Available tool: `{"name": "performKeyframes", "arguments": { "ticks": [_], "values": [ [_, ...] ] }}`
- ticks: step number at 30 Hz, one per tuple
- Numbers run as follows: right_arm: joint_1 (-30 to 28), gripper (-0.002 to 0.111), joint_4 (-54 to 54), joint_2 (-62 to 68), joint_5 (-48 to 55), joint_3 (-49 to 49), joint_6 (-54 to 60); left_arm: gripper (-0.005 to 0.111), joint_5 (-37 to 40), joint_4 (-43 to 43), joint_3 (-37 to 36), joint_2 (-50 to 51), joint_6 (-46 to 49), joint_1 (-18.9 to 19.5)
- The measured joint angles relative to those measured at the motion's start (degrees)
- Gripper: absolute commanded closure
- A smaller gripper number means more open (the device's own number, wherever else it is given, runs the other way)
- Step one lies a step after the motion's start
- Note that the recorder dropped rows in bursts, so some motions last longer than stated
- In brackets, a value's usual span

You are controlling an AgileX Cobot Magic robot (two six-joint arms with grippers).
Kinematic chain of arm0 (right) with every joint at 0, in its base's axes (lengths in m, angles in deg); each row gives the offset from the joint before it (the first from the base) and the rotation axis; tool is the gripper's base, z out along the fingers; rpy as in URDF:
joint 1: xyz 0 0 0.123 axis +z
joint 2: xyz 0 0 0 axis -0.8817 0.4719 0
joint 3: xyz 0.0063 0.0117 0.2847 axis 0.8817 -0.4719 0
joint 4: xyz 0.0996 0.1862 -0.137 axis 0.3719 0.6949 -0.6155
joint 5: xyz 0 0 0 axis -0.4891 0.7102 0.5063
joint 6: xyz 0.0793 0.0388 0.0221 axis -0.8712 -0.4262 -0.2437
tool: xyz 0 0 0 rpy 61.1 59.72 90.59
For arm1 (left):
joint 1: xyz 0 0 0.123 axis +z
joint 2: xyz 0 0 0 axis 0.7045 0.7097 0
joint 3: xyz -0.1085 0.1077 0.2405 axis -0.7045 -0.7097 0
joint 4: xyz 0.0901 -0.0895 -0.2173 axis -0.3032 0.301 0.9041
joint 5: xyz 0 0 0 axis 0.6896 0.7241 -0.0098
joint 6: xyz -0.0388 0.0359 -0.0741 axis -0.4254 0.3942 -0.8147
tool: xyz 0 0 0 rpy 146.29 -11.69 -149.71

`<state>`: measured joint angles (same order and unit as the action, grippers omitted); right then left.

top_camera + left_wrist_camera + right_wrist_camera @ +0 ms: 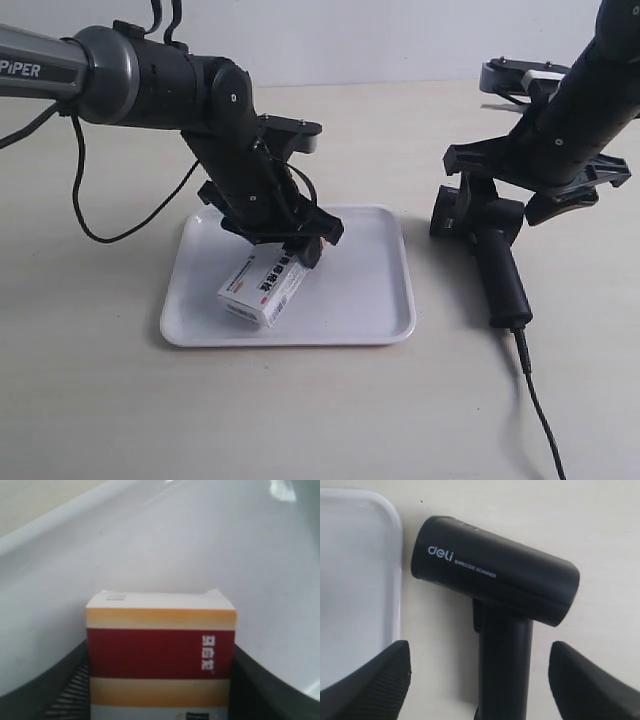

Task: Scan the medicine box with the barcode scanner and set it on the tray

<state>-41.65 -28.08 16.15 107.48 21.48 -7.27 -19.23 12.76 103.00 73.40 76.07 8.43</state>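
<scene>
Here the left hand (160,690) pinches the medicine box (160,652) over the tray (370,290); the right hand (480,680) is spread.

Glossy white plastic tray (380,300), matt black scanner (495,575) (smooth casing), printed cardboard box (160,650).

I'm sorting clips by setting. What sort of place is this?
Probably a robot lab test bench, not a real pharmacy: a bare beige table, a white tray, and a lone barcode scanner staged between two arms.
</scene>
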Motion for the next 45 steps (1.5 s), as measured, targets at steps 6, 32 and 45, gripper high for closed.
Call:
{"name": "performKeyframes", "arguments": {
  "ticks": [6,32,45],
  "values": [
    [0.00,0.035,0.14,-2.57,0.99,0.00,-0.11,0.049,-0.20,0.00,0.00,0.00,1.97,-0.14],
    [0.00,0.106,1.61,-11.60,2.40,0.00,-1.56,0.107,16.63,-17.12,6.52,-16.15,1.45,-0.14],
    [0.00,0.108,8.81,-26.80,1.66,-1.57,5.07,0.107,17.15,-16.56,-0.90,-33.87,-5.55,-0.14]
  ]
}}
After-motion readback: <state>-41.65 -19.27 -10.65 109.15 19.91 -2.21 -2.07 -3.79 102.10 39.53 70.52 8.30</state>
